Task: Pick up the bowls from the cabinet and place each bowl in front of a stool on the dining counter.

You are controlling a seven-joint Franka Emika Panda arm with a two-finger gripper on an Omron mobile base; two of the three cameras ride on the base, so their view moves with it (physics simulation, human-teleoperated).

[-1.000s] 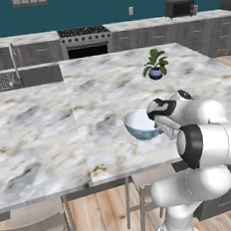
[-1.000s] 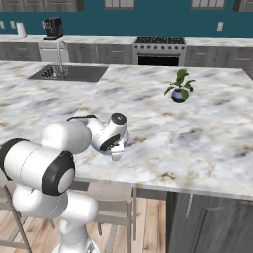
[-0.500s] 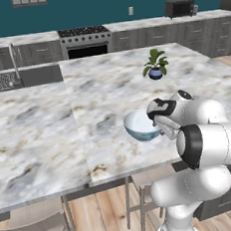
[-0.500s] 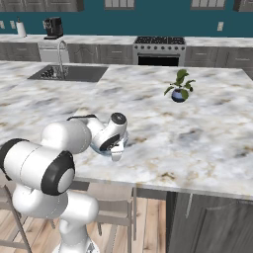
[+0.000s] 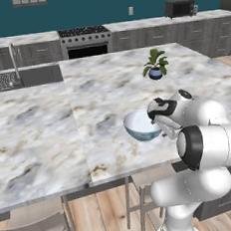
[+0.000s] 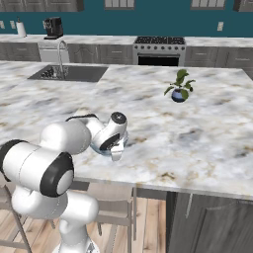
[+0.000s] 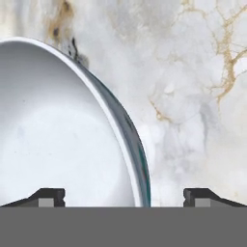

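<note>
A white bowl (image 5: 138,125) with a blue outside stands upright on the marble dining counter (image 5: 39,130), near its front edge and above a stool (image 5: 144,184). My gripper (image 5: 165,128) hangs over the bowl's right side, pointing down. In the hand view the bowl (image 7: 58,140) takes up the left half and its rim runs between my two fingertips (image 7: 198,195), which stand wide apart and clear of it. My gripper (image 7: 125,197) is open and holds nothing. In the right base view my gripper (image 6: 116,150) covers most of the bowl. Grey cabinets are in view along the back wall.
A small potted plant (image 5: 155,66) stands further back on the counter. The inset sink (image 5: 21,79) with its faucet lies at the far left. A second stool (image 5: 33,230) sits at the lower left. A stove (image 5: 85,40) and microwave (image 5: 179,7) line the back wall.
The jaws have spread wide and let go of the bowl's rim. Bowl and arm stay where they were.
</note>
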